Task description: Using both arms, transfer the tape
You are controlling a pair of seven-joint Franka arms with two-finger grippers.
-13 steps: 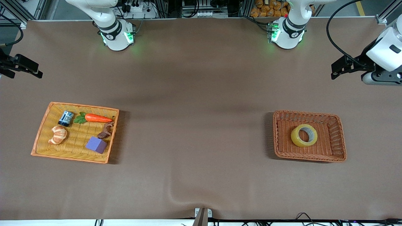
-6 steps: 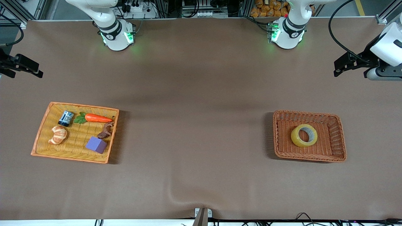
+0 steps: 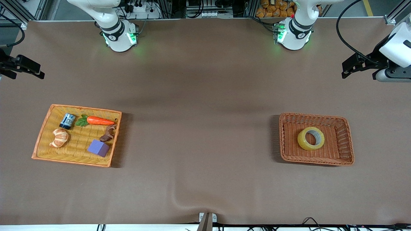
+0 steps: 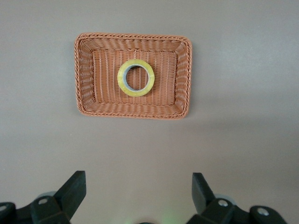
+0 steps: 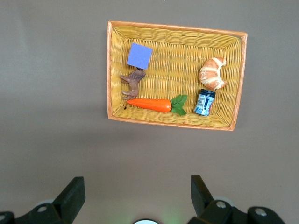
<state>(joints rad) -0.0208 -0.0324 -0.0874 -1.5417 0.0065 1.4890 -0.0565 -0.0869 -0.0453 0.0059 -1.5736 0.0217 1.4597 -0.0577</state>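
The tape (image 3: 303,141), a yellowish ring with a grey-white core, lies flat in a brown wicker basket (image 3: 283,138) toward the left arm's end of the table. My left gripper (image 3: 345,72) hangs high over bare table at that end, open and empty. In the left wrist view its two black fingers (image 4: 74,184) stand wide apart around the left gripper (image 4: 138,179), with the tape (image 4: 121,78) and basket (image 4: 84,74) below. My right gripper (image 3: 38,72) hangs over the table's other end, open and empty; the right wrist view shows the right gripper (image 5: 138,184) the same way.
A yellow wicker tray (image 3: 80,142) at the right arm's end holds a croissant (image 3: 59,137), a carrot (image 3: 100,120), a purple cube (image 3: 98,147), a small can (image 3: 67,121) and a brown figure (image 3: 108,134). The tray (image 5: 177,51) also shows in the right wrist view.
The left arm's gripper has barely moved over the last second. The right arm has barely shifted. Tape and baskets have not moved.
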